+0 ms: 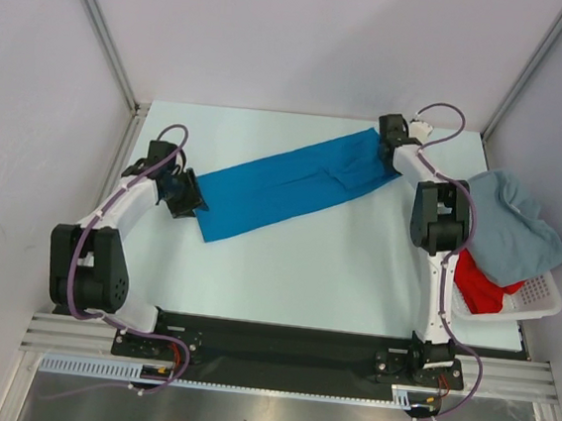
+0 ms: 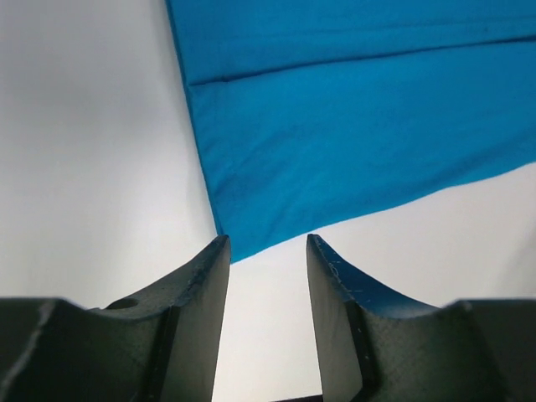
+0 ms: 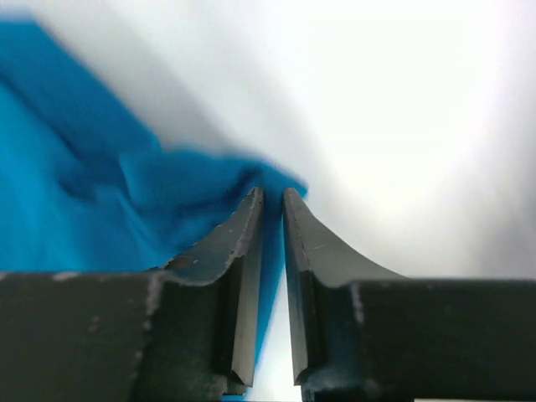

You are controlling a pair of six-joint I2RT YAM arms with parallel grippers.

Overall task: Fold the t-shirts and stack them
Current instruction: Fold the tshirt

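Note:
The bright blue t-shirt (image 1: 298, 184) lies as a long folded strip slanting across the table, from near left to far right. My left gripper (image 1: 189, 198) is open and empty at the strip's near-left end. In the left wrist view the shirt's corner (image 2: 335, 142) lies just ahead of the gripper (image 2: 266, 251), apart from the jaws. My right gripper (image 1: 388, 141) is at the far-right end. In the right wrist view it (image 3: 273, 198) is shut on a pinch of the blue shirt (image 3: 100, 201). The pale grey-blue t-shirt (image 1: 513, 228) drapes over the basket, and the red t-shirt (image 1: 478, 289) lies inside it.
The white slatted basket (image 1: 544, 296) stands at the table's right edge, beside the right arm (image 1: 439, 221). Grey walls close in the table at the back and sides. The arms' black base rail (image 1: 278, 345) runs along the near edge.

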